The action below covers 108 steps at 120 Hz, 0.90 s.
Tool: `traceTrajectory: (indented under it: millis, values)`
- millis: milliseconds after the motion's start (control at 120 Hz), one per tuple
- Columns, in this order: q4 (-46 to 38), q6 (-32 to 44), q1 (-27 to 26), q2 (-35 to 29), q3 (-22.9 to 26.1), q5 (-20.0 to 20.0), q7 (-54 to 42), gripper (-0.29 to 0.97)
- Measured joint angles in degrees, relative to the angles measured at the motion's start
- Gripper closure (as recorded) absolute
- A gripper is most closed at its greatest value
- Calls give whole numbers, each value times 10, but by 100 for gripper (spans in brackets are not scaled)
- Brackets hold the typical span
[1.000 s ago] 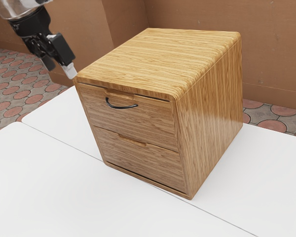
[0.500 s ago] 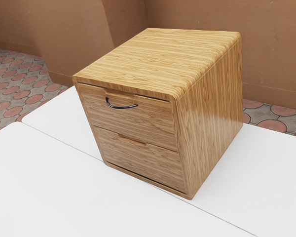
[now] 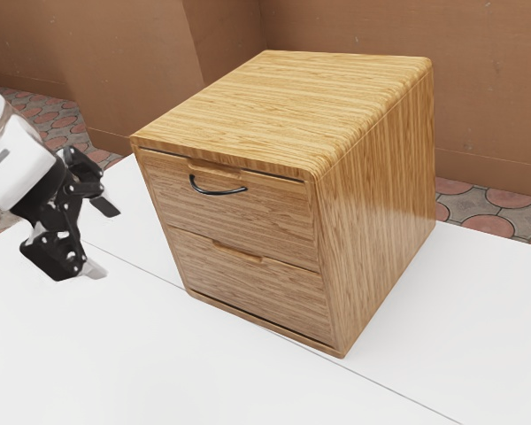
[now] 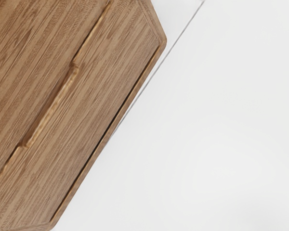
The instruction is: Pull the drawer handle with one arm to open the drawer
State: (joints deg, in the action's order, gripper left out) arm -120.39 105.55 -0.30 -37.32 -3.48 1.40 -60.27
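Note:
A bamboo-grain cabinet [image 3: 336, 115] stands on the white table [image 3: 115, 354]. Its top drawer [image 3: 248, 212] carries a thin black curved handle [image 3: 217, 189]; the lower drawer [image 3: 257, 279] has a wooden ridge pull [image 3: 237, 252]. Both drawer fronts sit flush with the cabinet. My gripper [image 3: 97, 239] hovers low over the table at the exterior view's left, well apart from the cabinet and below the level of the black handle. It is open and holds nothing. In the wrist view I see the lower drawer [image 4: 62, 96], its ridge pull [image 4: 50, 107] and bare table [image 4: 221, 120].
The table is made of white panels with a seam [image 3: 124, 261] running under the cabinet. Brown walls [image 3: 115, 53] stand behind, and a patterned tile floor [image 3: 26, 150] lies beyond the table's far edge.
A second ago my hand was high at the exterior view's upper left. Half a second ago it was out of the picture. It is now low at the left, near the table.

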Motion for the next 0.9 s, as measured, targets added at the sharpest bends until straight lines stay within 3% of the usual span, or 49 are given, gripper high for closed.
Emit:
traceTrajectory:
  millis: [367,483,642,900]
  values:
    - [3,220,-17,91,-15,44,-228,0]
    - [-1,246,-17,89,-15,43,-284,0]
    - [-55,248,-20,18,-30,44,-344,0]
    - [-76,305,-52,55,-37,58,-402,0]
